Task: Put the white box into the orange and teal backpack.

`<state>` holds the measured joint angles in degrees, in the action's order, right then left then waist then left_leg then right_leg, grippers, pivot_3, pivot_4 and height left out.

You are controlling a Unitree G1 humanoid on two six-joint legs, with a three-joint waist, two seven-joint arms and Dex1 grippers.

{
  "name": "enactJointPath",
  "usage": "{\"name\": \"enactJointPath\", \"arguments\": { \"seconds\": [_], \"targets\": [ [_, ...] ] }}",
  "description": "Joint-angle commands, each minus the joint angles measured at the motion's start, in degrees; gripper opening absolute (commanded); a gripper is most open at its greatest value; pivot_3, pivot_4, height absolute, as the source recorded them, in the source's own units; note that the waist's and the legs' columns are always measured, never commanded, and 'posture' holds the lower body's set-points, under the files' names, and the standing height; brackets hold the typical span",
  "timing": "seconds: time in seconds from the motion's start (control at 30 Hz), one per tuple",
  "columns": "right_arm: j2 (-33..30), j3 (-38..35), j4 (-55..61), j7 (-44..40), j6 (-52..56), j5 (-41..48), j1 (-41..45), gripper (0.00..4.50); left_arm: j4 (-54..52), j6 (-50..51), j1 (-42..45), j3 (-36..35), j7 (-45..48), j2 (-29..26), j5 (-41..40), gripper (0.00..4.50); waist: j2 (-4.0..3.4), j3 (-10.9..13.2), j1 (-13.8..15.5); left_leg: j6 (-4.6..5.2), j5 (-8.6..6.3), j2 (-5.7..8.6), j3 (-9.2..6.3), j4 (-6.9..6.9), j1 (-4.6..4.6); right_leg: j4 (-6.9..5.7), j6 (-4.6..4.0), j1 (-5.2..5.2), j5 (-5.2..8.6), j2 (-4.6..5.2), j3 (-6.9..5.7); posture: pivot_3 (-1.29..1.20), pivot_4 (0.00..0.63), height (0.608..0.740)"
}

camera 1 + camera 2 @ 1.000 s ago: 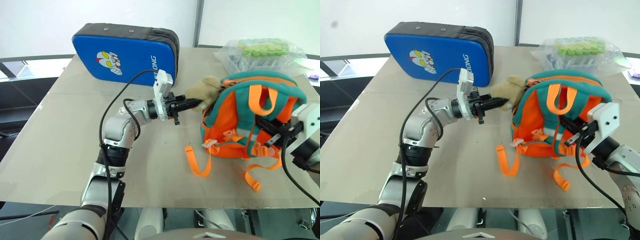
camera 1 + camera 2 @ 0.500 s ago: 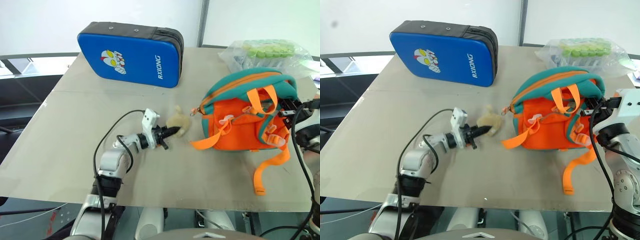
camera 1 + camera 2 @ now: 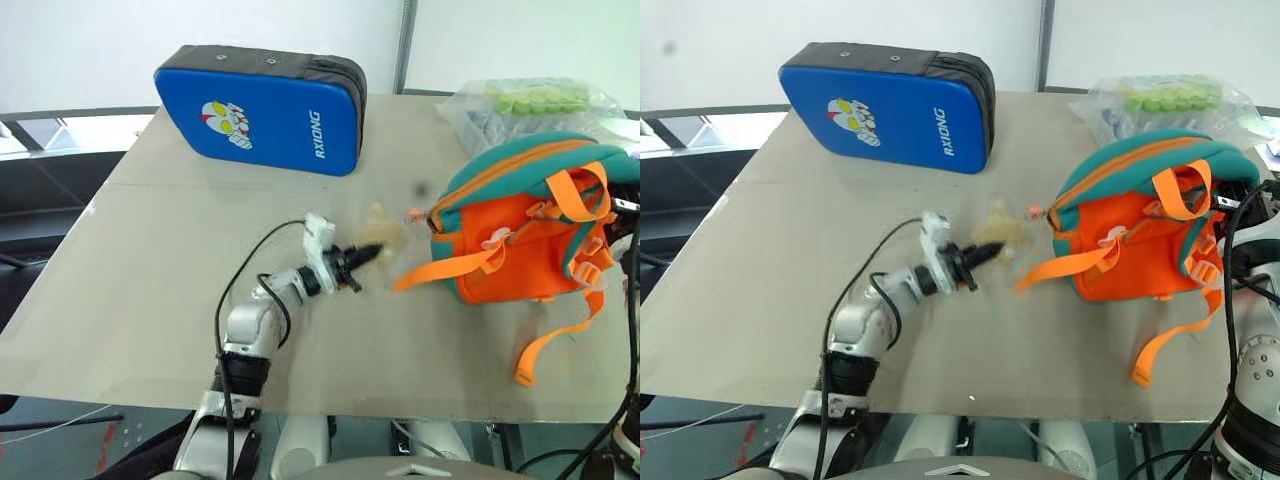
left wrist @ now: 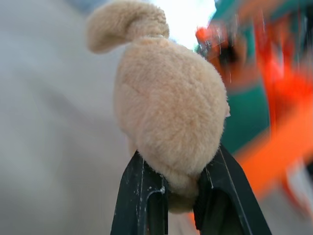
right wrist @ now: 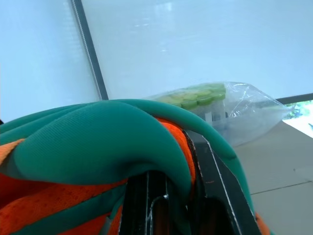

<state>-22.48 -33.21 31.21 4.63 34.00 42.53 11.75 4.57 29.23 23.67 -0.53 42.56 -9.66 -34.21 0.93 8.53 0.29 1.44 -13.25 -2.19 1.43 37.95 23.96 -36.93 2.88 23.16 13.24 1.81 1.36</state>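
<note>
Orange and teal backpack (image 3: 530, 235) sits on the right side of the table (image 3: 130, 290), tipped w/ its top toward the far right, zip line looks shut or nearly so; loose orange straps trail toward the near edge. White box: can't spot it anywhere on the table, so can't tell where it is, maybe inside the bag, maybe hidden.

Tan plush charm (image 4: 168, 117) hangs off the bag's left side, stretched out leftward. Left gripper (image 3: 362, 258) is clenched on that charm, fingers (image 4: 142, 196) pinching its lower end. Right gripper (image 5: 168, 196) at the bag's far right is clamped on a fold of the teal top edge, fabric bunched btwn its fingers.

Judgement: box not visibly in hand or on the table, so either it's already in and the bag is being handled/closed, or the opening step isn't done yet. Can't settle which.

Outward: big blue padded case (image 3: 262, 110) at the far left-centre, well apart from the bag. Clear bag of green items (image 3: 530, 108) at the far right, just behind the backpack.
</note>
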Motion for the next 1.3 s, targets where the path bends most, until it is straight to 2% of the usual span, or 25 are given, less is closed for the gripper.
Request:
{"name": "enactJointPath", "arguments": {
  "seconds": [0.03, 0.1, 0.17, 0.23, 0.4, 0.53, 0.6, 0.63, 0.67, 0.7, 0.73, 0.83, 0.87, 0.93, 1.0, 1.23, 1.3],
  "targets": [
    [-0.2, -7.8, 0.2, 6.5, -2.7, 4.4, 5.5, 0.00, 0.5, 3.1, -7.4, 5.5, 3.1, -9.4, 6.8, 0.03, -0.08, 0.0, -1.1, 0.00, 0.00, 0.01, 0.06, -0.11, -0.08, 0.01, 0.01, 0.00, 0.00, -0.01, 0.09, 0.00, 0.150, 0.740],
    [-0.4, -8.7, -0.4, 8.0, -2.9, 6.3, 6.6, 0.00, 3.8, 4.5, -8.0, 7.0, 0.5, -10.4, 8.6, 0.03, -0.15, -0.1, -1.1, 0.00, 0.00, 0.02, 0.33, -0.54, -0.30, 0.10, 0.01, 0.00, 0.00, 0.01, 0.32, 0.00, 0.150, 0.740],
    [-1.3, -8.6, -0.2, 8.1, -2.6, 7.6, 6.3, 0.00, 5.4, 2.5, -7.1, 9.3, -0.2, -10.4, 10.7, 0.03, -0.04, -0.1, -0.3, 0.00, 0.00, 0.00, 0.36, -0.56, -0.13, 0.11, 0.02, 0.11, 0.00, 0.02, 0.20, 0.00, 0.150, 0.740],
    [-1.7, -7.6, 0.6, 7.4, -2.5, 8.7, 5.5, 0.00, 6.6, -0.3, -5.2, 10.1, -0.8, -8.6, 11.3, 0.01, -0.07, -0.1, 0.3, 0.00, 0.00, 0.01, 0.44, -0.54, -0.08, 0.12, 0.01, 0.12, 0.01, 0.05, 0.05, 0.00, 0.150, 0.740],
    [-5.2, 0.4, 5.2, 0.5, -1.3, 4.9, -0.2, 0.00, 8.5, -8.9, 1.4, 3.6, -2.2, -0.7, 6.7, 0.01, -0.03, -0.1, 0.4, 0.00, 0.01, 0.05, 0.66, -0.50, -0.09, 0.17, -0.03, 0.11, 0.03, 0.13, 0.21, 0.00, 0.150, 0.740],
    [-6.4, 6.3, 8.4, -3.8, -0.9, 2.5, -4.3, 0.00, 9.5, -13.8, 3.9, 1.9, -0.7, 0.0, 7.6, 0.01, -0.03, 0.0, -0.4, 0.00, 0.01, 0.00, 0.66, -0.52, -0.11, 0.16, 0.02, 0.14, 0.00, 0.01, 0.26, 0.00, 0.150, 0.740],
    [-8.4, 9.3, 9.8, -9.2, -1.8, 0.3, -7.8, 0.00, 9.0, -15.5, 3.6, 2.0, 0.8, -0.8, 8.4, 0.01, -0.05, -0.1, -0.7, 0.00, 0.01, -0.03, 0.63, -0.57, -0.15, 0.15, 0.02, 0.14, 0.00, -0.04, 0.26, 0.00, 0.150, 0.740],
    [-8.9, 10.2, 10.3, -11.8, -3.0, -0.6, -9.4, 0.00, 7.9, -15.4, 3.0, 1.9, 1.7, -1.3, 8.0, 0.51, -0.04, -0.1, -0.9, 0.00, 0.01, -0.03, 0.64, -0.60, -0.15, 0.15, 0.01, 0.14, 0.01, -0.04, 0.26, 0.00, 0.150, 0.740],
    [-9.4, 10.4, 10.6, -14.2, -3.6, -0.6, -11.2, 0.35, 6.1, -15.2, 1.8, 2.1, 3.0, -2.4, 7.9, 1.02, -0.04, -0.1, -1.1, 0.00, 0.00, -0.04, 0.64, -0.61, -0.15, 0.16, 0.01, 0.14, 0.01, -0.05, 0.25, 0.00, 0.150, 0.740],
    [-9.6, 10.4, 10.6, -15.7, -4.2, -0.6, -12.3, 0.71, 4.9, -15.0, 1.1, 2.3, 4.0, -3.2, 7.8, 1.16, -0.04, -0.1, -1.2, 0.00, 0.00, -0.04, 0.64, -0.62, -0.15, 0.17, 0.02, 0.15, 0.01, -0.05, 0.26, 0.00, 0.150, 0.740],
    [-11.3, 10.9, 10.6, -18.9, -5.2, -2.4, -14.8, 0.88, 3.1, -14.2, 0.0, 2.0, 4.7, -4.2, 7.2, 1.56, -0.03, 0.0, -1.2, 0.00, 0.00, -0.05, 0.65, -0.64, -0.14, 0.17, 0.02, 0.19, 0.01, -0.05, 0.30, 0.00, 0.150, 0.740],
    [-14.3, 11.4, 9.9, -25.3, -8.1, -6.2, -19.5, 2.28, -0.5, -12.6, -2.0, 1.3, 5.7, -6.3, 6.2, 3.07, -0.02, 0.0, -1.1, -0.01, 0.00, -0.06, 0.65, -0.64, -0.13, 0.17, 0.03, 0.21, 0.01, -0.03, 0.30, 0.00, 0.150, 0.740],
    [-14.9, 10.4, 9.2, -27.3, -8.7, -5.8, -20.7, 2.61, -2.8, -11.5, -3.3, 0.8, 6.1, -7.5, 5.3, 3.36, -0.01, 0.0, -1.0, 0.00, 0.00, -0.06, 0.65, -0.62, -0.14, 0.17, 0.03, 0.20, 0.01, -0.01, 0.30, 0.00, 0.150, 0.740],
    [-15.9, 8.9, 8.1, -30.5, -9.5, -5.5, -22.2, 3.60, -6.3, -9.4, -5.3, -0.2, 6.4, -9.4, 3.9, 4.41, 0.01, 0.0, -1.1, -0.01, 0.00, -0.08, 0.63, -0.58, -0.16, 0.17, -0.03, 0.20, 0.05, -0.01, 0.33, 0.00, 0.150, 0.740],
    [-16.8, 7.6, 7.3, -33.2, -9.8, -4.6, -22.9, 4.46, -9.5, -8.2, -7.3, -1.0, 6.6, -11.0, 2.8, 4.50, 0.02, 0.0, -1.1, 0.00, 0.00, -0.10, 0.58, -0.58, -0.22, 0.14, -0.19, 0.19, 0.14, -0.01, 0.40, 0.00, 0.150, 0.740],
    [-17.1, 1.1, 9.1, -39.7, -7.8, 8.4, -24.1, 4.46, -18.1, -6.2, -16.5, -5.7, 7.6, -16.5, -0.7, 4.50, 0.02, 0.0, -1.0, -0.01, 0.00, -0.15, 0.57, -0.59, -0.25, 0.12, -0.21, 0.20, 0.14, -0.01, 0.44, 0.00, 0.150, 0.740],
    [-16.0, -1.0, 9.2, -38.0, -7.3, 13.0, -23.6, 4.46, -18.8, -6.4, -18.0, -6.2, 8.0, -17.5, -0.8, 4.50, 0.03, 0.0, -0.8, -0.01, 0.00, -0.15, 0.55, -0.60, -0.22, 0.14, -0.21, 0.20, 0.14, -0.01, 0.41, 0.00, 0.150, 0.740]
  ]
}}
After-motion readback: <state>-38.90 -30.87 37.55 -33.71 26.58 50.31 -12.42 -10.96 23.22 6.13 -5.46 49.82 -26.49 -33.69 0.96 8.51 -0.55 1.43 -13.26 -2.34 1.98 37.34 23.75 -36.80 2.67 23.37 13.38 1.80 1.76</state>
